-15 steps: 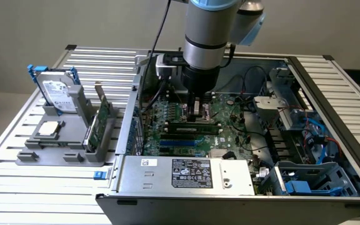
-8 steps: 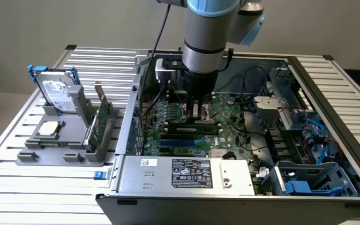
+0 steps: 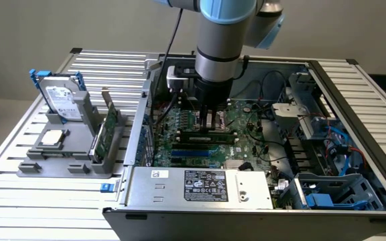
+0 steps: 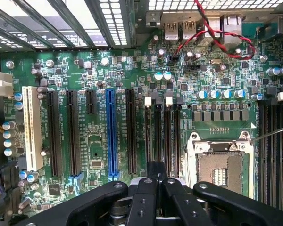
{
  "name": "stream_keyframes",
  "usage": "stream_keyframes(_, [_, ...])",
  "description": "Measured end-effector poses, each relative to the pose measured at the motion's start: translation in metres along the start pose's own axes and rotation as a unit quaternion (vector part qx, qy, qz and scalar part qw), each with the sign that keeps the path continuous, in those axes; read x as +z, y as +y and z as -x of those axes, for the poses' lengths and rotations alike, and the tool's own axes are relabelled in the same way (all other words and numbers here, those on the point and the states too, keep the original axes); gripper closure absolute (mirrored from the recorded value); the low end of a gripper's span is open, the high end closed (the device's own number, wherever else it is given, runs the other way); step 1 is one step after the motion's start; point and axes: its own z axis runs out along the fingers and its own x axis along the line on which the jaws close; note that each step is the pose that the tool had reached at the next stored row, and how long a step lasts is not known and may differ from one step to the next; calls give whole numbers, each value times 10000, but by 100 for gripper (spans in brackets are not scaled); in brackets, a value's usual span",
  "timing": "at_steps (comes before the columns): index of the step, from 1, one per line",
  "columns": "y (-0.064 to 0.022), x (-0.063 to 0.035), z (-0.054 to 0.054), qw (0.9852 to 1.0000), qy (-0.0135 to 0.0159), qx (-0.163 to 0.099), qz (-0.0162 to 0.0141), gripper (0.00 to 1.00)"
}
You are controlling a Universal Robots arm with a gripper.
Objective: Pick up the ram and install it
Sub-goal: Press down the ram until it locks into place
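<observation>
Gripper (image 3: 212, 122) fingers together, low inside the open computer case (image 3: 354, 90), ram (image 3: 206, 136) seated below it.

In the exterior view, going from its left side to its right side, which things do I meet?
Hard drive standing in the grey holder → green expansion card → motherboard with the claw over it → blue cables.

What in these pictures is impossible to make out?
- Wrist view: whether the shut gripper pinches anything; its own fingers cover the spot.
- Exterior view: the gripper's tips, dark against the motherboard.
- Exterior view: print on the power supply label, too small.
</observation>
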Motion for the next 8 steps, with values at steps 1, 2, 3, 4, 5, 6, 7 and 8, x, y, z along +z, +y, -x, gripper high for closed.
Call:
stream_keyframes(1, [0, 5, 2, 10000, 0, 0, 0, 89])
stream_keyframes(2, [-1, 8, 4, 10000, 1, -1, 1, 89])
stream_keyframes(3, [-2, 11, 6, 10000, 1, -1, 1, 89])
stream_keyframes(4, [-4, 14, 8, 10000, 1, -5, 1, 89])
stream_keyframes(5, [-6, 17, 9, 10000, 1, -9, 2, 89])
stream_keyframes(6, [-8, 20, 10, 10000, 2, -14, 3, 89])
stream_keyframes(7, [-9, 25, 11, 10000, 2, -18, 4, 89])
stream_keyframes(8, [-10, 28, 12, 10000, 6, -21, 7, 89])
